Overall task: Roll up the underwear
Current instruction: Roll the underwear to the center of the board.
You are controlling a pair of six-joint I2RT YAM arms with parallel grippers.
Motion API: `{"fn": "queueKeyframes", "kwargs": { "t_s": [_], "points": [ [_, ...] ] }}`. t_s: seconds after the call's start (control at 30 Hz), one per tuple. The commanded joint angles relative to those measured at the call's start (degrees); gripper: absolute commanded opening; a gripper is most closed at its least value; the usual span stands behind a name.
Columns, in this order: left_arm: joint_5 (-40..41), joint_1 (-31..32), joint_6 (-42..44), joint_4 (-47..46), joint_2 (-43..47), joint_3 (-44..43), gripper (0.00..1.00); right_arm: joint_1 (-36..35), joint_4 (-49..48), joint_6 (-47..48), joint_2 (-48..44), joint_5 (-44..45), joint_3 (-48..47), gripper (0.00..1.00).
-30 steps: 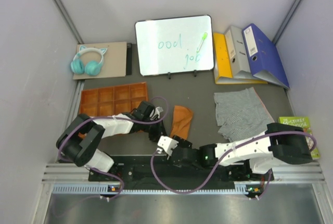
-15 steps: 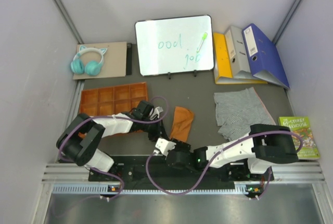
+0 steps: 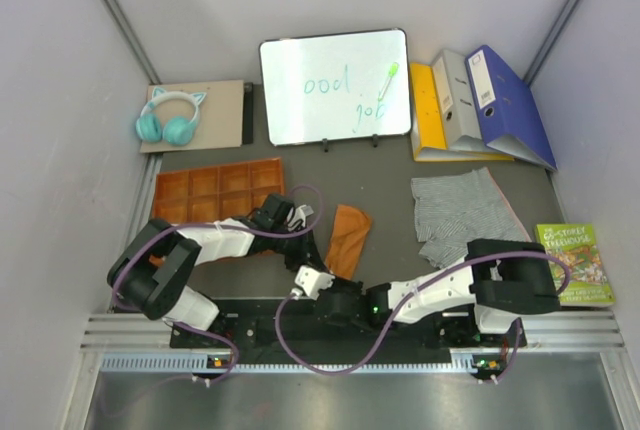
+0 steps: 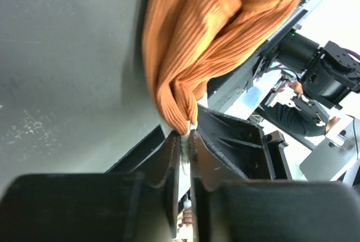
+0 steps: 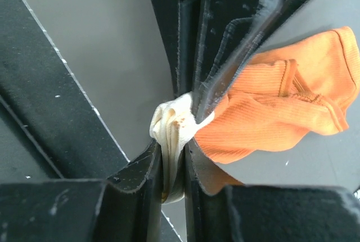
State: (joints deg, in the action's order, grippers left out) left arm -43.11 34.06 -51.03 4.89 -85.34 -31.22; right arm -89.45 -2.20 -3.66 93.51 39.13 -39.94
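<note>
The rust-orange briefs (image 3: 349, 233) lie bunched on the dark table (image 3: 385, 175) just ahead of the arm bases. Both grippers meet at the near end of this underwear. My left gripper (image 4: 187, 132) is shut on a thin fold of the orange cloth (image 4: 208, 39) at its cream edge. My right gripper (image 5: 174, 140) is shut on the bunched cream waistband (image 5: 170, 119), with the orange body (image 5: 281, 112) trailing off to the right. In the top view the left gripper (image 3: 316, 247) sits just above the right gripper (image 3: 322, 272). The grey-and-white striped boxer shorts (image 3: 465, 215) lie flat at the right, untouched.
An orange compartment tray (image 3: 215, 190) lies under the left arm. Teal headphones (image 3: 170, 118) on a board, a whiteboard (image 3: 335, 85) and binders (image 3: 480, 105) line the back. A green book (image 3: 578, 260) lies at the right edge.
My right arm has reached further left to the near end of the briefs, and its jaws have closed on the cream waistband. The left arm has barely moved.
</note>
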Motion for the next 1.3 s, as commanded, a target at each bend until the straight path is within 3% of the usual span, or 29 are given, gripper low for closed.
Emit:
{"fn": "queueKeyframes", "kwargs": {
  "t_s": [0.0,0.23,0.4,0.83,1.07,1.27],
  "points": [
    [0.7,-2.3,-2.8,3.9,1.1,4.1,0.24,0.9,1.7,0.1,-1.8,-8.1,-3.5,0.07],
    [3.1,-4.5,-7.5,-3.2,8.3,8.4,0.53,6.7,6.1,-1.3,-7.6,-22.6,-4.2,0.07],
    [7.0,-4.5,-7.7,-7.3,11.5,9.5,0.61,10.7,8.5,-2.5,-8.3,-31.5,-5.7,0.07],
    [19.0,-4.4,-1.4,-1.2,25.2,9.6,0.65,22.7,11.4,-3.3,-6.2,-52.0,-8.9,0.08],
    [19.6,-4.2,-0.7,-5.9,32.2,14.6,0.62,27.9,11.3,-2.8,-1.5,-63.5,-10.4,0.08],
    [18.6,-3.6,-1.7,-12.6,36.4,20.7,0.58,30.3,12.3,-1.9,2.6,-68.0,-12.5,0.08]
  ]
}}
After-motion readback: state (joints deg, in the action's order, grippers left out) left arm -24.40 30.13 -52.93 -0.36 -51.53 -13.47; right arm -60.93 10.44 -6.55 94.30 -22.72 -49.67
